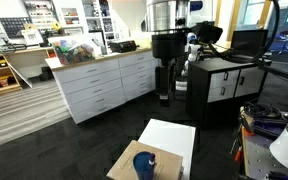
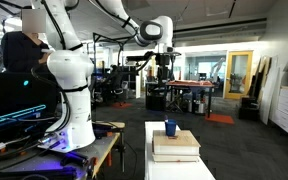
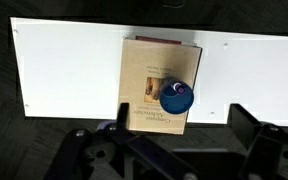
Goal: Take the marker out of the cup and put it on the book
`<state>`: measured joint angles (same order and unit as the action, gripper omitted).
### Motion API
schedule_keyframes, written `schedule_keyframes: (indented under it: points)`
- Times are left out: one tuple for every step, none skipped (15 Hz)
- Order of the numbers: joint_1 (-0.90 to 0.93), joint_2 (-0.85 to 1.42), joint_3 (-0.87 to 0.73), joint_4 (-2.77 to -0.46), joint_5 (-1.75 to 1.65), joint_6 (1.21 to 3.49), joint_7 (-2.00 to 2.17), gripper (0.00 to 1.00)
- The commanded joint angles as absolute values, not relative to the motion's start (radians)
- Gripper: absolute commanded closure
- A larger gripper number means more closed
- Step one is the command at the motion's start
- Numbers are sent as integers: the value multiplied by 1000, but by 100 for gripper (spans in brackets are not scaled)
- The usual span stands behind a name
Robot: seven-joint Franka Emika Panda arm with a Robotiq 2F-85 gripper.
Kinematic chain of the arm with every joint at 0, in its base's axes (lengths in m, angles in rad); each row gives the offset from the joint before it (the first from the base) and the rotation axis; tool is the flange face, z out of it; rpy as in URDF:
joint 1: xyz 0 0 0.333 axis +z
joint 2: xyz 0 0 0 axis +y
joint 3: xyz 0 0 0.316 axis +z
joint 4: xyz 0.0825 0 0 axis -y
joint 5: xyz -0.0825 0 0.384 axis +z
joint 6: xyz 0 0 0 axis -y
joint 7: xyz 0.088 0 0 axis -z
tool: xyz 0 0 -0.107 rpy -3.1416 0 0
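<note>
The dark-blue cup (image 3: 176, 98) stands on the lower right part of a tan book with a printed cover (image 3: 149, 75). The purple marker (image 3: 181, 88) stands inside the cup; only its tip shows. The tan book lies on another book, on a large white flat rectangular surface (image 3: 64, 70). The cup also shows in both exterior views (image 1: 144, 163) (image 2: 171, 128), on top of the stack (image 2: 174, 146). My gripper (image 3: 184, 125) is open and empty. It hangs high above the cup (image 2: 162, 68) (image 1: 164, 92), with its dark fingers wide apart.
The white surface (image 1: 172, 135) is long and narrow with dark floor around it. White drawer cabinets (image 1: 99, 85) stand behind. A dark desk with monitors (image 1: 229, 70) is beyond. The robot's white base (image 2: 73, 130) stands beside the white surface.
</note>
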<state>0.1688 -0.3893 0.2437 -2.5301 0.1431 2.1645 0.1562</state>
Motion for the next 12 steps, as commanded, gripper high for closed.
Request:
schedule_keyframes:
  points:
    - [189, -351, 240, -2529, 132, 2217, 145, 0]
    - [191, -340, 240, -2528, 131, 2223, 144, 0]
    - [194, -329, 241, -2528, 130, 2231, 144, 0]
    - [196, -319, 242, -2525, 129, 2235, 143, 0]
    - [198, -308, 243, -2523, 128, 2239, 144, 0]
    - [199, -299, 244, -2521, 125, 2240, 146, 0]
    - [200, -296, 245, -2513, 119, 2222, 150, 0]
    - [200, -310, 237, -2526, 133, 2219, 154, 0]
    - [202, -304, 237, -2525, 131, 2219, 154, 0]
    - [202, -300, 237, -2524, 129, 2219, 154, 0]
    - [203, -300, 237, -2523, 129, 2219, 154, 0]
    - [203, -300, 237, -2523, 128, 2219, 154, 0]
